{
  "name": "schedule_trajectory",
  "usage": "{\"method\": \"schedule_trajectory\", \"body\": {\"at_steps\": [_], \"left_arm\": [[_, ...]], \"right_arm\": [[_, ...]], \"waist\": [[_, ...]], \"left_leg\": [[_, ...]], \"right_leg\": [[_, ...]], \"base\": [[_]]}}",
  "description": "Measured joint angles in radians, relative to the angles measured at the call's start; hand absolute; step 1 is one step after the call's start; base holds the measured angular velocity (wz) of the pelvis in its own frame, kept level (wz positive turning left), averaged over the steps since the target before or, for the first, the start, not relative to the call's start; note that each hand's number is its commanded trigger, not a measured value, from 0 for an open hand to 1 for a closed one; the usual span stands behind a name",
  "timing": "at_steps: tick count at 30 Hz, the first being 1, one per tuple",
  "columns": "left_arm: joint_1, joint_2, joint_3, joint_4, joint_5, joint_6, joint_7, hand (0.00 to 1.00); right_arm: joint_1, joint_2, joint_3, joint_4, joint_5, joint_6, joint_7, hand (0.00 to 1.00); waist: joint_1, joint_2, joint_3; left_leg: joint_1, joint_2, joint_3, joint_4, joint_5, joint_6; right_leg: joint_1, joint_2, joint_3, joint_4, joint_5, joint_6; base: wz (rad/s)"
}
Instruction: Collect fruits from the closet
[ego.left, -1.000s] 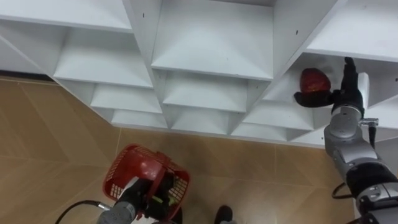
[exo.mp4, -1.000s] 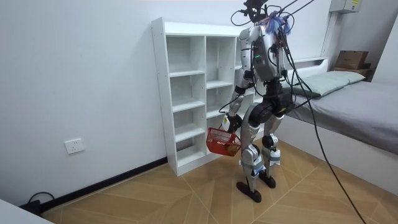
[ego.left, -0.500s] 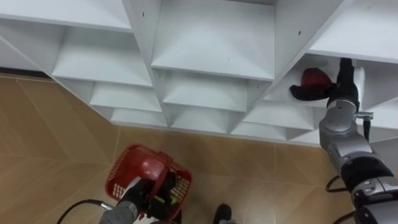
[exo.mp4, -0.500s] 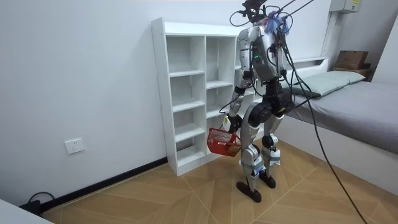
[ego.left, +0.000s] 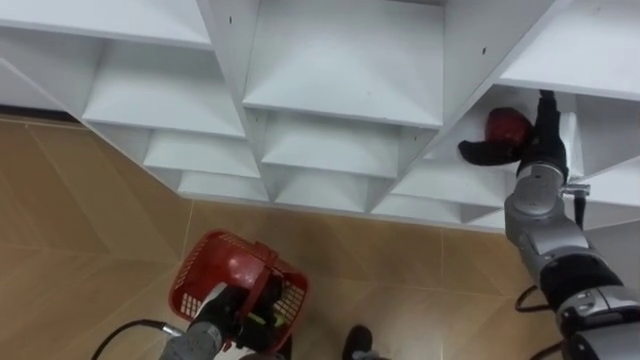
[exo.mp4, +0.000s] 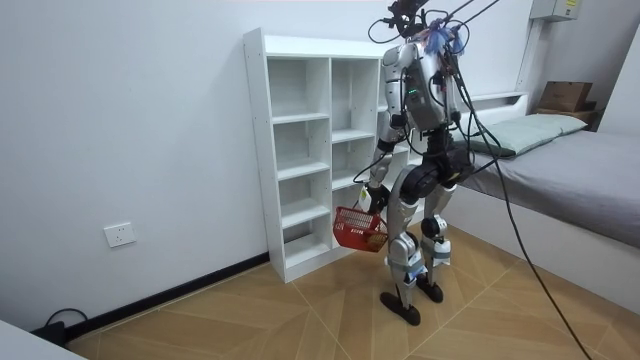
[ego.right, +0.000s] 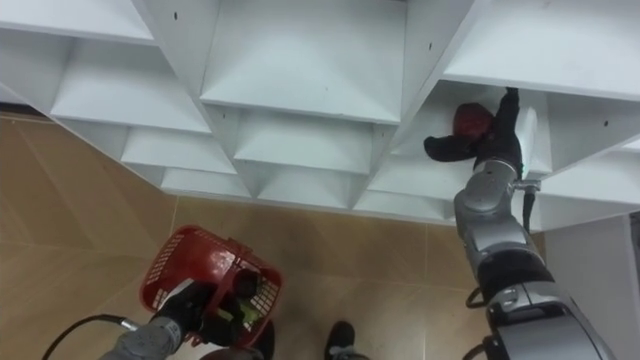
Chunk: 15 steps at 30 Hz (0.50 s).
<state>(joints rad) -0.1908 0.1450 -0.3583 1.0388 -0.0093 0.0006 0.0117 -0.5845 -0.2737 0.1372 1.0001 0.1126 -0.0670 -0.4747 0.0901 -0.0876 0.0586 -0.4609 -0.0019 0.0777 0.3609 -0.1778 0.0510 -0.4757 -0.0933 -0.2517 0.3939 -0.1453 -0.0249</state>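
Note:
A dark red fruit (ego.left: 503, 124) sits in a white closet (ego.left: 340, 70) compartment at the right. My right hand (ego.left: 541, 140) is reaching into that compartment. Its fingers stand straight up beside the fruit and its thumb (ego.left: 480, 152) stretches out under it, so the hand is open around the fruit. Low on the left, my left hand (ego.left: 222, 318) is shut on the handle of a red basket (ego.left: 205, 262), which holds something green-yellow. In the room view I stand facing the closet (exo.mp4: 300, 150) with the basket (exo.mp4: 356, 228) hanging at knee height.
The other closet compartments (ego.left: 330, 145) near the hand are bare. Wooden floor (ego.left: 90, 220) lies below the closet. A bed (exo.mp4: 570, 170) stands at the room view's right, behind me.
My right hand has moved left, deeper into the compartment, until it partly wraps the red fruit. The basket and left hand have held still.

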Motion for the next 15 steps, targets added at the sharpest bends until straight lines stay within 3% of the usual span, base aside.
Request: {"method": "schedule_trajectory", "body": {"at_steps": [15], "left_arm": [[-0.012, -0.01, 0.001, 0.002, 0.0, 0.001, 0.046, 1.0]], "right_arm": [[0.018, -0.001, 0.001, 0.013, -0.005, -0.03, 0.006, 0.0]], "waist": [[-0.002, 0.009, 0.0002]], "left_leg": [[-0.006, -0.003, -0.005, 0.0, 0.001, 0.001]], "right_leg": [[0.003, 0.001, -0.002, -0.015, 0.0, 0.0]], "base": [[0.0]]}}
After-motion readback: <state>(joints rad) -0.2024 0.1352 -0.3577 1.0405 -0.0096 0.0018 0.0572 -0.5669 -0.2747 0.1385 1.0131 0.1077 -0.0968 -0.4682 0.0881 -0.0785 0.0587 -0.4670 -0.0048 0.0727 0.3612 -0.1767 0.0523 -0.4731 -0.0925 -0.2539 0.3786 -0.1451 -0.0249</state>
